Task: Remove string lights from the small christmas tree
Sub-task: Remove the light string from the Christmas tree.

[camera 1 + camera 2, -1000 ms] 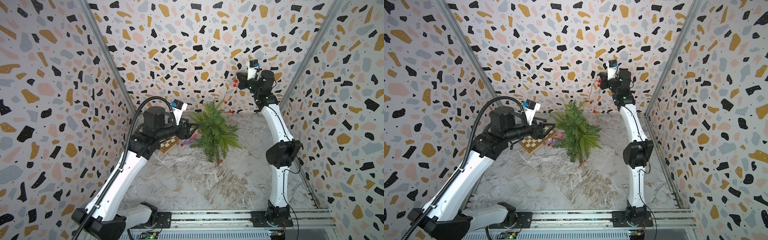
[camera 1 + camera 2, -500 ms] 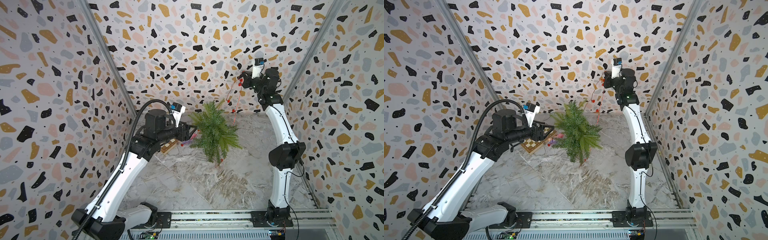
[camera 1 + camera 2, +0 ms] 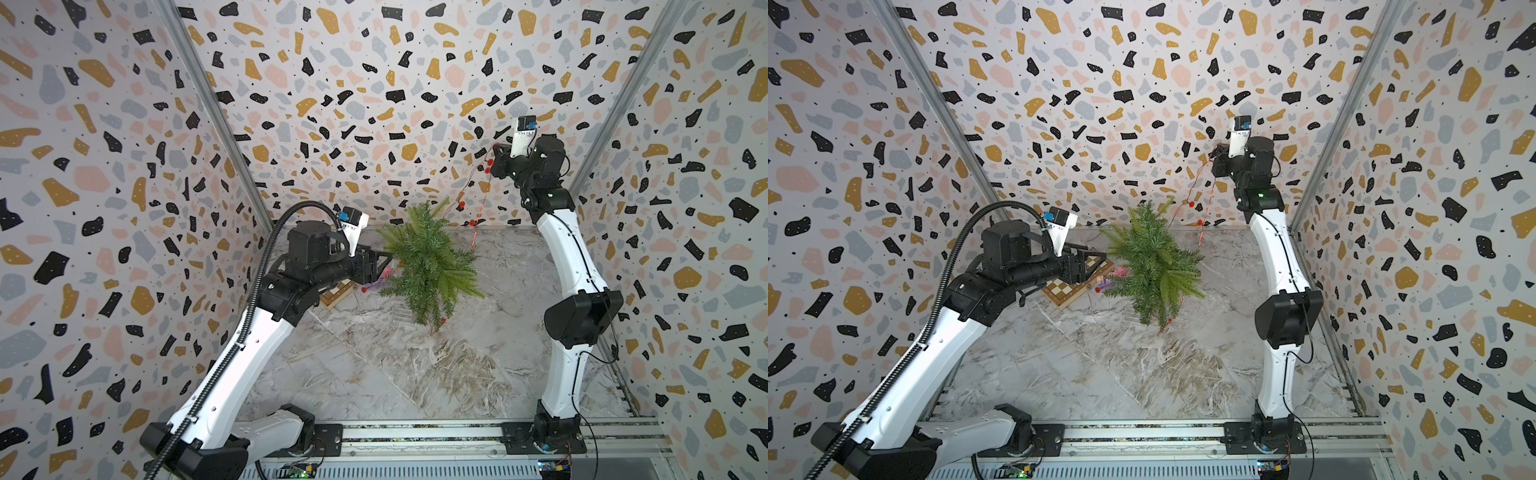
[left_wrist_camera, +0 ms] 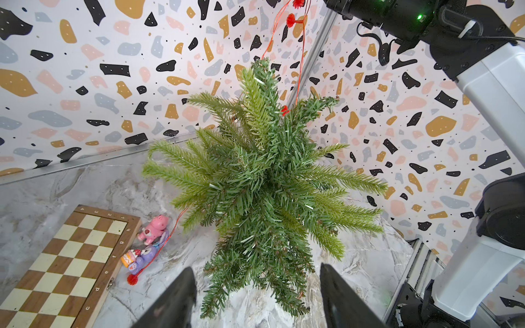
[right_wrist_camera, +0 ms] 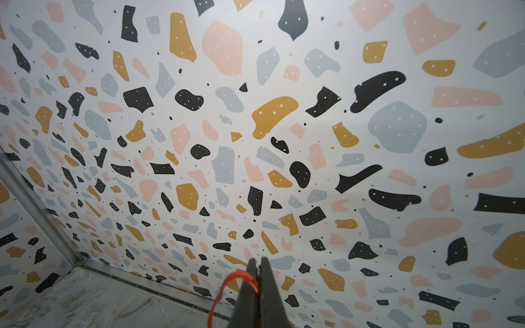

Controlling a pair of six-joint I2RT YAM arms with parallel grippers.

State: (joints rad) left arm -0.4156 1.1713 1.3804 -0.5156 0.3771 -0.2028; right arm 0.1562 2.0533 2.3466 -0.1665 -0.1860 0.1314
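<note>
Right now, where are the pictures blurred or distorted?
Both top views: even light, string lights thin yet visible. Left wrist view: small christmas tree crisp, left hand dark, soft. Right wrist view: their wire at right hand blurred.

Terrazzo-print booth over a marbled floor

The back wall (image 3: 374, 104) and the side walls (image 3: 83, 208) share one print of black, ochre, pink and grey chips on white. Bare metal corner posts (image 3: 205, 95) join them. The floor (image 3: 395, 374) is grey-white marble veined with brown. The light is soft and even, seemingly from overhead.
</note>
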